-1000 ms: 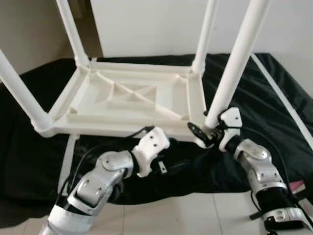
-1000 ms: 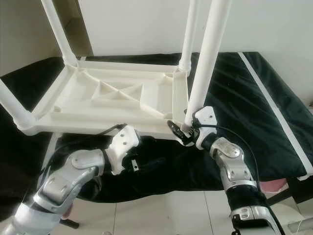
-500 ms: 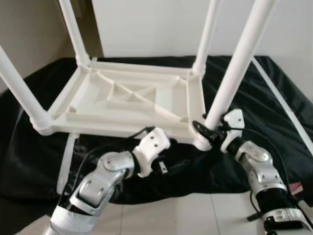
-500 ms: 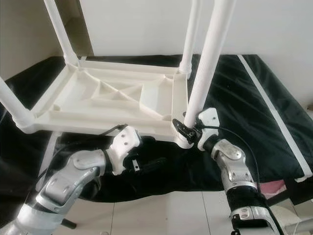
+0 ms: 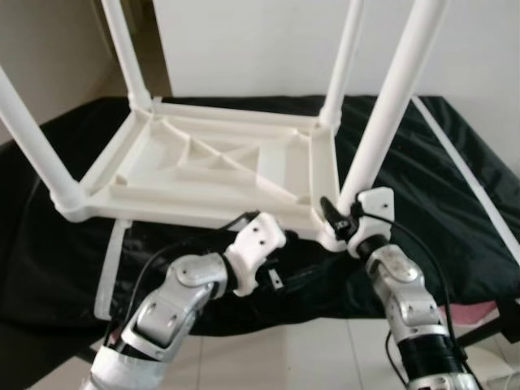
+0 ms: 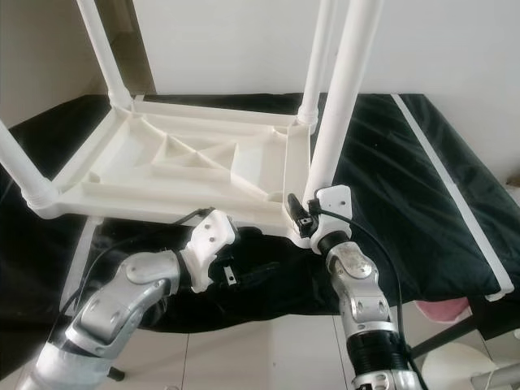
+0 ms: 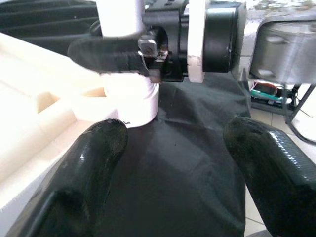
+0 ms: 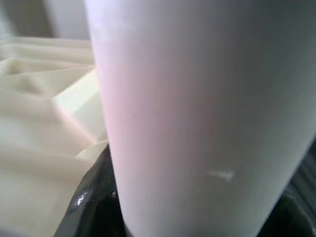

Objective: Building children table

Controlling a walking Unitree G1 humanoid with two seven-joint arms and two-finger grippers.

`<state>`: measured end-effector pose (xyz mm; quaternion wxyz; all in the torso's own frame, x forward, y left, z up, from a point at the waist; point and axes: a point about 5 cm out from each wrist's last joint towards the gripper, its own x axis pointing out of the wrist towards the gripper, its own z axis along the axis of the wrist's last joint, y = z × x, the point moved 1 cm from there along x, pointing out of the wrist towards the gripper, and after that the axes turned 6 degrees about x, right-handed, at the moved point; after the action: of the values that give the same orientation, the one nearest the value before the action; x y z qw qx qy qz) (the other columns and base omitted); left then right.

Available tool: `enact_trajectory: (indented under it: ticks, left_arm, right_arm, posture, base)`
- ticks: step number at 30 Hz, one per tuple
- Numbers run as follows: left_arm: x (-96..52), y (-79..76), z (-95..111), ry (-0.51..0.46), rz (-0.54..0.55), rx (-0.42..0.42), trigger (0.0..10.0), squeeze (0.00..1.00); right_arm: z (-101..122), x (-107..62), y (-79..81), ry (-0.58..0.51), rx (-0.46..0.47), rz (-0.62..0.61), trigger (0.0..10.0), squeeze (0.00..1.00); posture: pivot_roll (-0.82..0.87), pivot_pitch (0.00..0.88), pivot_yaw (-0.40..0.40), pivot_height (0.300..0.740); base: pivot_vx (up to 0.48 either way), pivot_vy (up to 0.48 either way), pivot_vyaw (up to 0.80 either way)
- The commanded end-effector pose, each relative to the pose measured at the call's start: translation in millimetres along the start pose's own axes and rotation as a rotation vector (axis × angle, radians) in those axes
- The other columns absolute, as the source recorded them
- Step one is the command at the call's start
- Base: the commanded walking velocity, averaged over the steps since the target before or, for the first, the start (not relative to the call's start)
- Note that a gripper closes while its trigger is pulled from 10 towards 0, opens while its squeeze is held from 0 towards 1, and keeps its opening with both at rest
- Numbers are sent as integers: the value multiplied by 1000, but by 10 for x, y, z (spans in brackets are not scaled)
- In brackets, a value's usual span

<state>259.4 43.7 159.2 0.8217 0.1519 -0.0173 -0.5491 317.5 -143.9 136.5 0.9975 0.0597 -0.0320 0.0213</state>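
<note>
1. The white table top (image 5: 219,166) lies upside down on a black cloth (image 5: 431,171), with its four legs sticking up. Everything here is placed from that table top.
2. The right gripper (image 5: 341,219) is at the near right corner of the table top. Its black fingers are closed around the bottom of the near right leg (image 5: 388,106), just above the corner socket (image 7: 129,101).
3. The left gripper (image 7: 170,163) hangs just in front of the table top's near edge. Its two fingers (image 7: 94,153) are spread apart and hold nothing.
4. I think the step now is pushing this leg all the way into its socket.
5. To do it well, keep the leg straight up, not leaning, and push down slowly.
6. The left gripper could press on the table top's near edge so the table does not slide on the cloth.
</note>
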Motion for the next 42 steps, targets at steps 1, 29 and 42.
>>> enact_trajectory:
  ticks: [1, 29, 42]
  left_arm:
    - [12, 35, -37, 20, 80, -6, 10000, 0]
    - [26, 211, 20, 12, 106, 40, 10000, 0]
    - [90, 233, 64, -11, 122, 43, 10000, 0]
  right_arm:
    - [-261, -138, -137, 101, 7, -243, 10000, 0]
    - [-88, -148, 30, 43, 2, -297, 10000, 0]
    - [105, -243, -91, -80, 10, -141, 10000, 1000]
  posture:
    - [-20, 61, -36, 740]
    - [-27, 57, -34, 740]
    - [-49, 81, -27, 740]
  base:
    - [0, 0, 0]
    - [0, 0, 0]
    - [0, 0, 0]
